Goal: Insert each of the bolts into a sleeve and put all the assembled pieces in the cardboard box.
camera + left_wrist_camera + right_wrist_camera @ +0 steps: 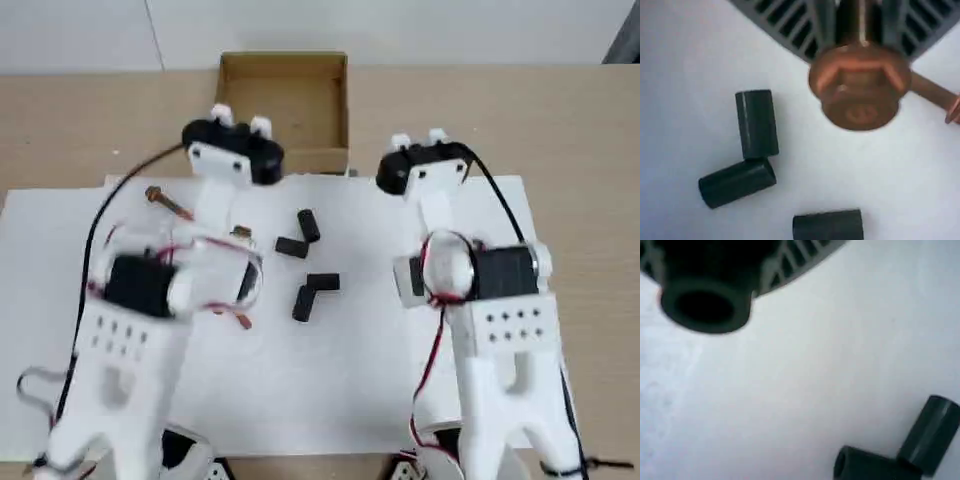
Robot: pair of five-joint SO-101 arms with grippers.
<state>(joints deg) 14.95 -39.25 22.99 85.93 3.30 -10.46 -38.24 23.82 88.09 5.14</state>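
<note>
Left tool (860, 22): clenched on copper flange bolt (860, 87) | right tool (710, 260): grasping black sleeve (705, 307), bore exposed, likely for mating | loose sleeves (308, 225): four, on white sheet (330, 400)

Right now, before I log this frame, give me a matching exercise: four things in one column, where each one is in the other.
Things
1. cardboard box
2. copper bolt, head toward the wrist camera
3. end-on sleeve
4. touching sleeve pair

Places
A. held in the right gripper
B. lying loose on the white sheet
C. held in the left gripper
D. on the wooden table, beyond the sheet's far edge

Pairs: 1-D, 2-C, 3-A, 4-B
</note>
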